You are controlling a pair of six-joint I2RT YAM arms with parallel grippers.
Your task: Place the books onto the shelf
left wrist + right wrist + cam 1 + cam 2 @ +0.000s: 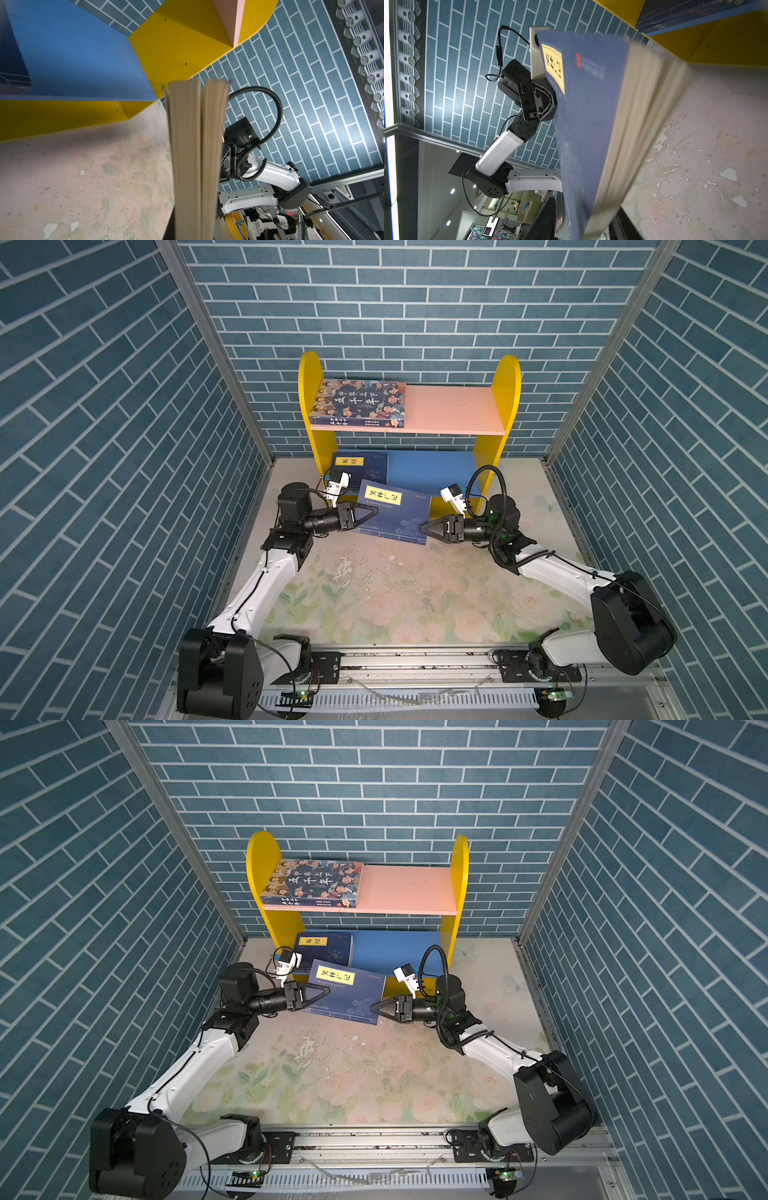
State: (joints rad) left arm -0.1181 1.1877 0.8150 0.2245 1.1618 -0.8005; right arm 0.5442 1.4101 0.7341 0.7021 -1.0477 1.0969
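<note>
The shelf (309, 377) stands at the back wall in both top views. A large book with cartoon faces (359, 402) lies on the left of its pink upper board (453, 408). A navy book with a yellow label (360, 470) lies on the left of the blue lower board (432, 470). Another navy book (395, 514) (591, 124) hangs tilted in front of the lower board. My left gripper (376, 512) is shut on its left edge. My right gripper (422, 527) is at its near right corner, and its fingers (544, 220) stand apart from the cover, open. The held book's page edge (195, 145) shows as two blocks.
Blue brick-patterned walls close in on three sides. The floral tabletop (374, 593) lies in front of the shelf, with both arm bases on a rail (415, 659) at the near edge. The right half of each shelf board is bare.
</note>
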